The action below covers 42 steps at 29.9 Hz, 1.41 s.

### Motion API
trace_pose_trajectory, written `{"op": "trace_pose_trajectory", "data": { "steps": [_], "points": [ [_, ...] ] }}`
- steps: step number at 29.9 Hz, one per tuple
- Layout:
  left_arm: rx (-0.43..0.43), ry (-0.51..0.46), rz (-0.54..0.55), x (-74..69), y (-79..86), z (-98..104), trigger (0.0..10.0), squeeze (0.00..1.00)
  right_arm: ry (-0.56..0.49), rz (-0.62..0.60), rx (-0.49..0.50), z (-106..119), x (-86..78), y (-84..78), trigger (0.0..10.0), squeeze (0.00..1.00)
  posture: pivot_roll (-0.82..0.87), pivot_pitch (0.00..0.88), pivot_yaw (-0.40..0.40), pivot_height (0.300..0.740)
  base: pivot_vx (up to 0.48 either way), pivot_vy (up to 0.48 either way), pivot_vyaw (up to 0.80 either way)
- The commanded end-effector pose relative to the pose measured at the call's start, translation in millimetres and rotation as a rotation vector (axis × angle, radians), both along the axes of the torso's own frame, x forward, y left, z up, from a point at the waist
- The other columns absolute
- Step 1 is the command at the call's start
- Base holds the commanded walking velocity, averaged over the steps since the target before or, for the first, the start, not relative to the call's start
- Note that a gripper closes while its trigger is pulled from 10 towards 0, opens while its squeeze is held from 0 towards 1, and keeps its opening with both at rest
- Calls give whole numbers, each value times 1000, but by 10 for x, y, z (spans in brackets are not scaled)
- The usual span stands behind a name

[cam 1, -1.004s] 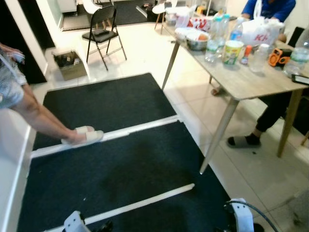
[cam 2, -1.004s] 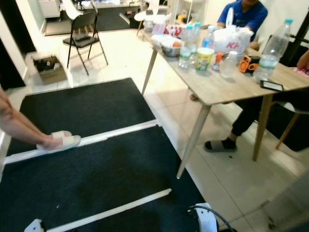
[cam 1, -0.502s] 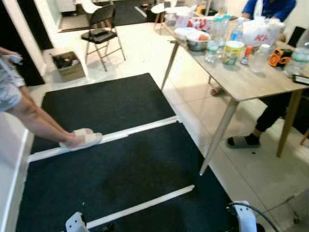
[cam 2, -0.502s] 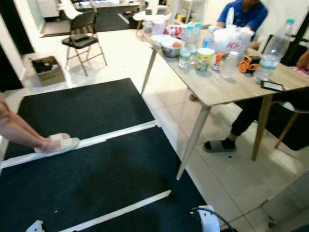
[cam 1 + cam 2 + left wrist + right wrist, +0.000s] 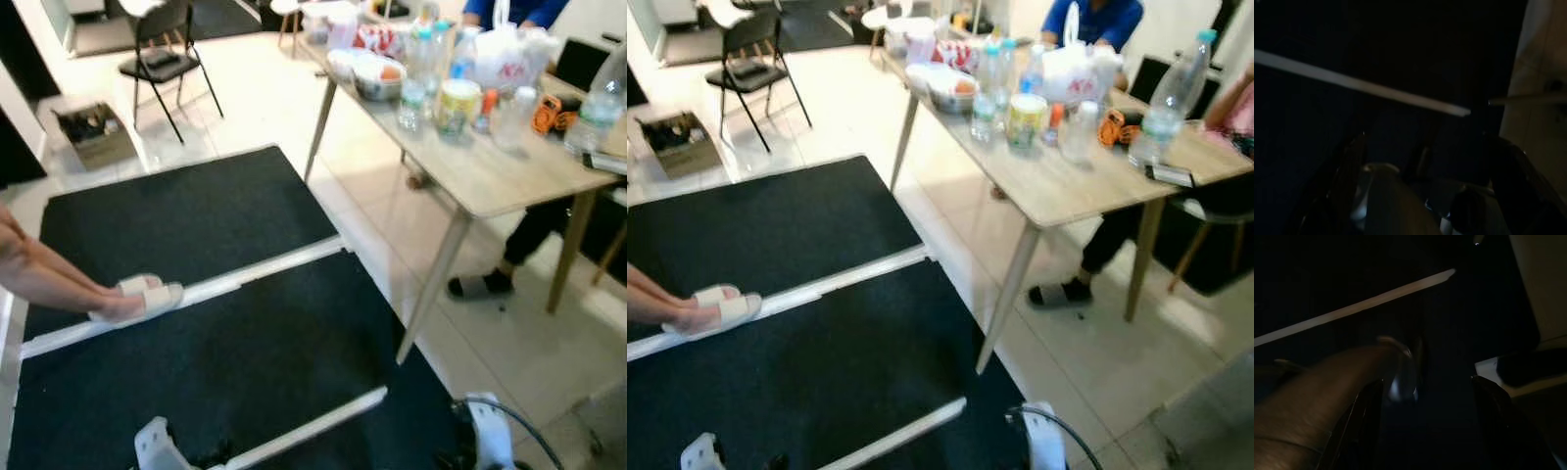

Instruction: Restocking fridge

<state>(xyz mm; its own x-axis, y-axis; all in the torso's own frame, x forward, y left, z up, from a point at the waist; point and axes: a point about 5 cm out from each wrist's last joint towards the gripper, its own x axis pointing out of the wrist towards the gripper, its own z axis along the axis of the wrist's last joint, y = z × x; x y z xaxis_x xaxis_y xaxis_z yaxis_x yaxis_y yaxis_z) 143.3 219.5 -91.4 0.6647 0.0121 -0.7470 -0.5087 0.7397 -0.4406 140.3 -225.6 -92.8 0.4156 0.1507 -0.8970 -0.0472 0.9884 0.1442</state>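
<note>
Nearest, both arms hang idle at the bottom of the head views: the left end effector (image 5: 1420, 161) and the right end effector (image 5: 1422, 396) look down on a black mat (image 5: 255, 352) crossed by white strips, and the dark wrist views do not show whether either is open or closed; neither holds anything I can make out. Beyond, a person's slippered foot (image 5: 137, 299) rests on a strip. Farther right stands the table (image 5: 490, 181) with bottles (image 5: 413, 93), a cup (image 5: 454, 106), a bowl (image 5: 379, 83) and bags: likely the goods to restock. No fridge can be made out, so the task seems barely begun: fetching and loading both remain.
</note>
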Motion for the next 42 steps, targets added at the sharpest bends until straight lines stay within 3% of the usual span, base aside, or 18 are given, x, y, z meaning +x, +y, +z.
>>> {"op": "trace_pose_trajectory", "data": {
  "steps": [1,13,33,42],
  "points": [
    [-4,34,-2,-94,-6,-38,10000,0,-35,-14,6,35,104,17,10000,0,-9,7,9,740,398,0,0],
    [-5,35,-6,-97,-10,-39,10000,0,-62,-43,7,63,175,10,10000,0,-9,6,10,740,416,0,-553],
    [-4,35,-15,-96,-18,-40,10000,0,-90,-23,32,93,259,61,10000,0,-10,7,11,740,432,0,0],
    [-3,41,-13,-97,-23,-43,10000,0,-95,-20,33,109,301,67,10000,0,-10,7,11,740,420,0,-728]
  ]
}}
